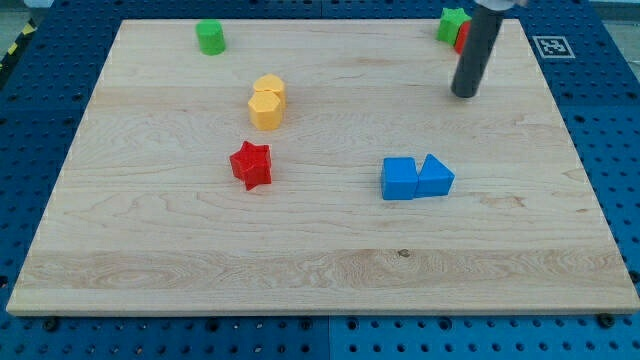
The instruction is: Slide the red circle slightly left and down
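The red circle [461,38] sits at the surface's [320,250] top right edge, touching a green block [450,23] on its left and mostly hidden behind the rod, so its axis cannot be told. My tip [465,94] rests just below it. Open wood lies left and below. No fingers exist to report.

Elsewhere: green cylinder [210,37], two yellow blocks [267,101], red star [251,165], blue cube [399,179], blue triangle [435,176].
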